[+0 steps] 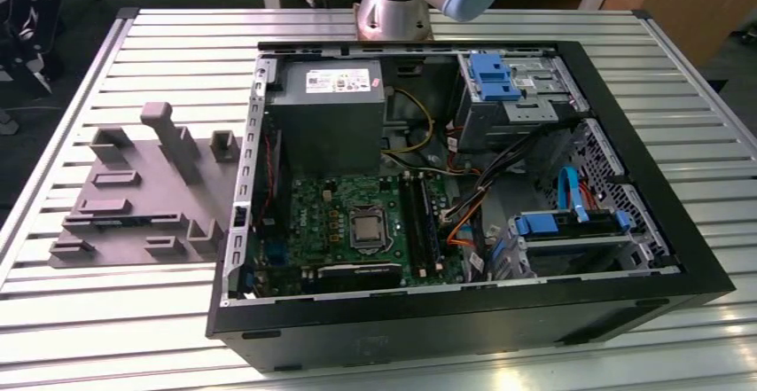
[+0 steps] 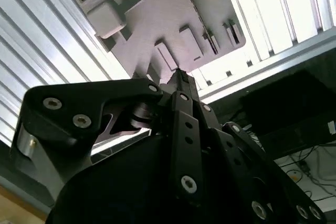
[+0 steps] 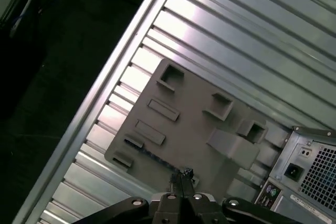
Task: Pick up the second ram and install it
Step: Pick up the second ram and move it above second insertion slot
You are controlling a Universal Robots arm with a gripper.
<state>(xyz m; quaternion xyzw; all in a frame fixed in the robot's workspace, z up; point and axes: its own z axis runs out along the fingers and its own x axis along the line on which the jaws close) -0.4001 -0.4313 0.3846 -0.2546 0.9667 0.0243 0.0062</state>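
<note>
Slatted table (image 3: 236,19): ram (image 3: 157,157) lies in fixture (image 3: 194,124) edge slot; gripper (image 3: 182,174) hangs above fixture, clear of ram, w/ jaws closed, empty.

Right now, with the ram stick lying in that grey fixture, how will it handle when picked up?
The second ram looks long, thin and flat: probably light and stiff, but easy to damage if bent. Held in the grey fixture, it likely won't roll or slide.

The arm (image 1: 391,5) is seen at twelve o'clock in the exterior view. In the first wrist view, the gripper (image 3: 182,174) is held with its fingertips pressed together.
</note>
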